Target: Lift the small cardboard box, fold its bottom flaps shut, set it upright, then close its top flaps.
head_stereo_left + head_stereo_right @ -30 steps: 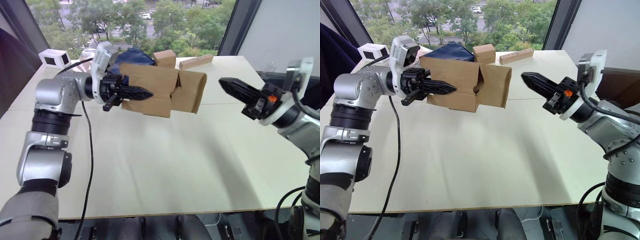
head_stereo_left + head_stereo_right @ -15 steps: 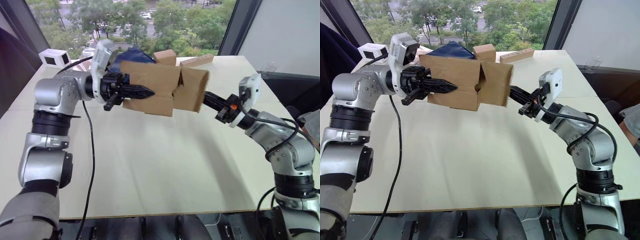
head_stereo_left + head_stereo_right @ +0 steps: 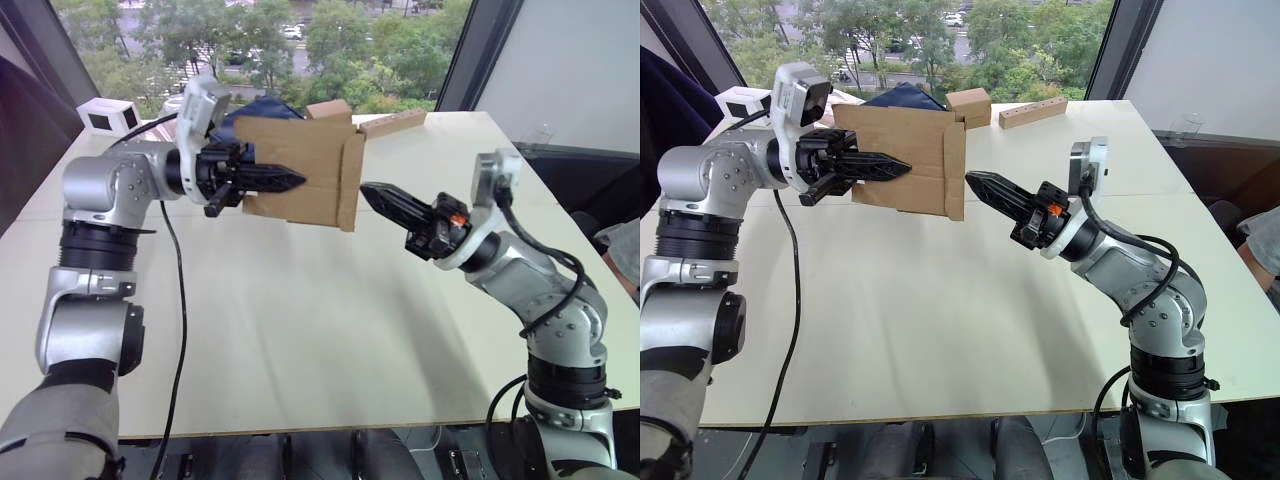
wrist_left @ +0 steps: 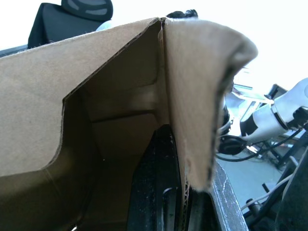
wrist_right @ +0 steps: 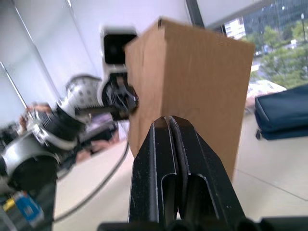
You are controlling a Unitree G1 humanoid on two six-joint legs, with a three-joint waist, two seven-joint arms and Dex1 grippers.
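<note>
The small cardboard box (image 3: 298, 172) is held in the air above the far part of the pale wooden table (image 3: 330, 330), lying on its side. The left gripper (image 3: 285, 181) pinches one wall of the box, one black finger along the outer face and the other inside the box, as the left wrist view confirms. The flaps (image 3: 350, 180) on the end facing the right arm are folded across that end, presenting a narrow edge toward the camera. The right gripper (image 3: 376, 196) hangs just beside that folded end, fingers pressed together with nothing between them, tips pointing at the box. Behind the box on the table stand a navy pouch (image 3: 902, 97), a smaller brown cube box (image 3: 970, 106) and a long narrow tan box (image 3: 1033, 111). A white box (image 3: 110, 115) sits on the table's far left part.
</note>
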